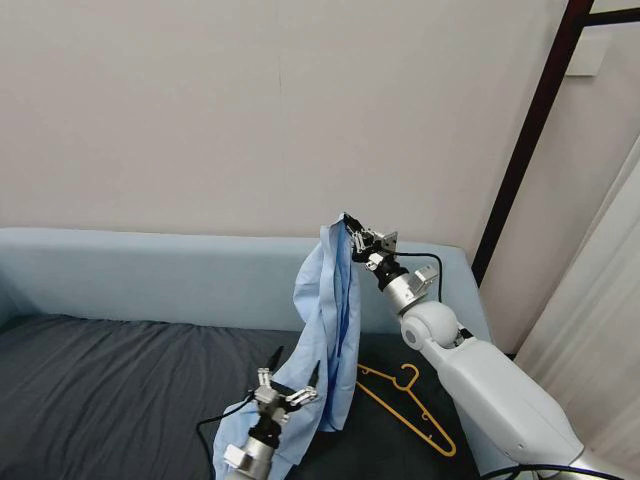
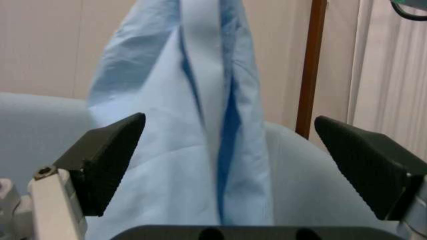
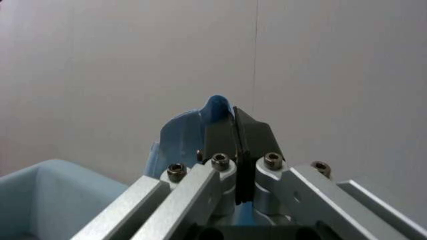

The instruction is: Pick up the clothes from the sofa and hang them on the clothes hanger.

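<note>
A light blue shirt (image 1: 328, 320) hangs above the sofa (image 1: 150, 275), pinched at its top by my right gripper (image 1: 352, 232), which is shut on the cloth. The right wrist view has the blue shirt (image 3: 193, 132) poking out beside the closed fingers (image 3: 250, 137). My left gripper (image 1: 287, 385) is low in front of the shirt's lower part, open, its fingers either side of the hanging shirt (image 2: 200, 135) without closing on it. An orange clothes hanger (image 1: 410, 400) lies flat on the dark seat at the right.
The sofa has a pale blue backrest and a dark grey seat cushion (image 1: 100, 390). A dark vertical pole (image 1: 530, 140) stands at the right by a pale curtain (image 1: 600, 300). A plain wall (image 1: 250, 110) is behind.
</note>
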Available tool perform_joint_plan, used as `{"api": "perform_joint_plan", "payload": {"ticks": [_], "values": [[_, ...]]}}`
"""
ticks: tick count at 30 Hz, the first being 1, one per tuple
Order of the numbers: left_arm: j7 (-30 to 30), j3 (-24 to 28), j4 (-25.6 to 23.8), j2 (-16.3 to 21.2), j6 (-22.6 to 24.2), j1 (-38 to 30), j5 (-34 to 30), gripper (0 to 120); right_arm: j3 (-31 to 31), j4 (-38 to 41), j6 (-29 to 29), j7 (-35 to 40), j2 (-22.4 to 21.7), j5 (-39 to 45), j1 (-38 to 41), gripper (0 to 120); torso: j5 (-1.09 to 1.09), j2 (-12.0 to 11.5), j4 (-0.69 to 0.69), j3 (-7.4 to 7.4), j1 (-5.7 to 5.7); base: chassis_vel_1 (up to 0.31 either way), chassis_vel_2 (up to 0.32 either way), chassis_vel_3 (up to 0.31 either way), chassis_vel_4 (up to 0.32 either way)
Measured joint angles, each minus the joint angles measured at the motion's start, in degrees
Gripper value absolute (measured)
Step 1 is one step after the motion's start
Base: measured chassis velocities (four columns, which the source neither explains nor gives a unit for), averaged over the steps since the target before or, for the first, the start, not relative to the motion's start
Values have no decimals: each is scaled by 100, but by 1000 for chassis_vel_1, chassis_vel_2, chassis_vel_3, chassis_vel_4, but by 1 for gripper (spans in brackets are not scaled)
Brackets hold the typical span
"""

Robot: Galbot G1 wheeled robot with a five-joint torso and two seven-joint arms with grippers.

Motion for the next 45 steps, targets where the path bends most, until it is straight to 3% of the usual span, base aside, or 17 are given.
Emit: {"api": "perform_joint_plan", "payload": {"ticks": [3, 9, 13, 23, 35, 45], "values": [[-492, 311, 183, -346, 140, -228, 329, 100, -16, 29, -11, 6, -18, 20, 12, 0, -1, 0, 0, 0, 0, 0, 0, 0, 0], [-1048, 396, 529, -965, 385, -502, 768, 100, -45, 40, -16, -5, -68, 27, 21, 0, -1, 0, -1, 0, 0, 0, 0, 0, 0], [-1463, 354, 577, -1106, 585, -600, 901, 100, -48, 57, -16, -20, -72, 27, 24, 0, -1, 0, -1, 0, 0, 0, 0, 0, 0], [-2020, 214, 791, -1084, 820, -837, 856, 100, -64, 71, -16, -39, -60, 27, 51, 0, -3, 0, 1, 0, 0, 0, 0, 0, 0], [-2183, -236, 1232, -857, 852, -1165, 780, 100, -59, 150, -16, -41, -92, 23, 34, 0, -4, 0, 0, 0, -1, 0, 0, 0, 0], [-2248, -337, 935, -522, 837, -996, 678, 100, 4, 193, -10, -43, -173, 23, -28, 0, -4, 0, 0, -1, -1, 0, 0, 0, 0]]}}
